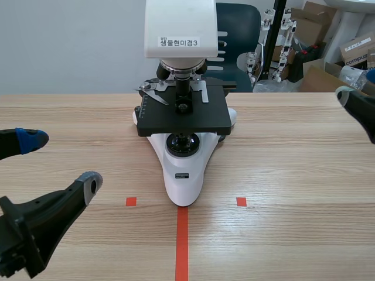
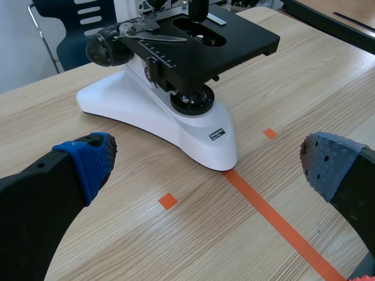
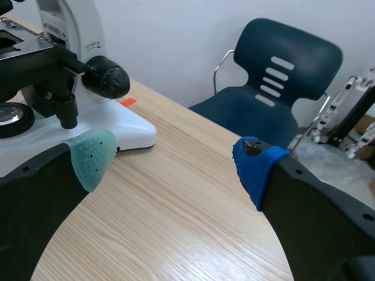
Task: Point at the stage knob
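The stage knob (image 3: 66, 111) is clearest in the right wrist view. It is a slim black stem hanging below the edge of the black stage (image 3: 29, 61), just beside the bigger round focus knob (image 3: 107, 76). It lies ahead of the right gripper (image 3: 173, 161), off toward the side of its grey-green pad and well apart from it. That gripper's fingers are spread wide with nothing between them, above bare table (image 3: 176, 222). In the scene view one of its fingers shows, cut off at the edge, and just the blue tip of the other.

The left gripper (image 2: 208, 161) also stands wide apart and holds nothing. It faces the front of the microscope (image 2: 193, 137), whose white base sits just ahead of it on the orange line. From this side the knob is hidden behind the stage and the body. Only the focus knob on the near flank shows.

In the scene view the knob's side of the microscope faces the right arm. Under the stage there it is too dark and small to make the knob out for certain. The microscope's head is cut off above. Behind the table stand a dark chair (image 3: 281, 76) and some boxes (image 1: 356, 50).
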Motion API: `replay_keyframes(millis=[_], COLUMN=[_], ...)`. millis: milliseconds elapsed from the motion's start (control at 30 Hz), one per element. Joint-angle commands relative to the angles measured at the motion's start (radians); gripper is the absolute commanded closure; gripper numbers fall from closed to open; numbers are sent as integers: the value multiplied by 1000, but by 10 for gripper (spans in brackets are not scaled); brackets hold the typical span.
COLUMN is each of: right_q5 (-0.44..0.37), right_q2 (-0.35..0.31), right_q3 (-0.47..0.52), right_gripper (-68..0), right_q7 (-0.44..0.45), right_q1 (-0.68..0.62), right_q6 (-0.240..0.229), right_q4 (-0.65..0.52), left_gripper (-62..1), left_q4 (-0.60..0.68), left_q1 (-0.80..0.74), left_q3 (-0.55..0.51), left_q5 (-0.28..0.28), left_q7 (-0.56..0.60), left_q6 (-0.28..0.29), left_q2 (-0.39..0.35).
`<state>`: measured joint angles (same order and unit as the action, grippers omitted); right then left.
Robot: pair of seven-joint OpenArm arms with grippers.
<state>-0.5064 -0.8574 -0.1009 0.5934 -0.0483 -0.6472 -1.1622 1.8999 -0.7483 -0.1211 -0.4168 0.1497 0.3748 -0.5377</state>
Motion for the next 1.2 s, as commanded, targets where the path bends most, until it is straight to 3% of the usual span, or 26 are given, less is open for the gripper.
replay_keyframes(millis=[0,100,300,400,533,633,700,833,933,1000,1167], right_q5=[-6,6,6,13,172,284,314,312,290,267,268], right_q2=[-19,-34,15,80,185,262,310,376,386,384,344], right_q3=[47,143,354,437,491,493,493,492,456,403,210], right_gripper=[-466,-528,-538,-679,-679,-679,-679,-679,-679,-679,-679], right_q7=[18,47,180,210,187,105,52,-4,-45,-80,-101], right_q1=[-27,-130,-323,-381,-430,-459,-484,-554,-585,-586,-551], right_q6=[0,0,0,0,0,0,10,61,94,160,375], right_q4=[-19,-63,-93,-125,-208,-278,-325,-448,-532,-573,-615], left_gripper=[-623,-623,-623,-623,-623,-623,-623,-623,-623,-623,-623], left_q4=[16,16,16,16,16,16,16,16,16,16,16], left_q1=[1,1,1,1,1,1,1,1,1,1,1], left_q3=[-3,-3,-3,-3,-3,-3,-3,-3,-3,-3,-3], left_q5=[-10,-10,-10,-10,-10,-10,-10,-10,-10,-9,-10], left_q7=[14,14,14,14,14,14,14,14,14,14,14], left_q6=[2,2,2,2,2,2,2,2,2,2,2], left_q2=[3,3,3,3,3,3,3,3,3,3,3])
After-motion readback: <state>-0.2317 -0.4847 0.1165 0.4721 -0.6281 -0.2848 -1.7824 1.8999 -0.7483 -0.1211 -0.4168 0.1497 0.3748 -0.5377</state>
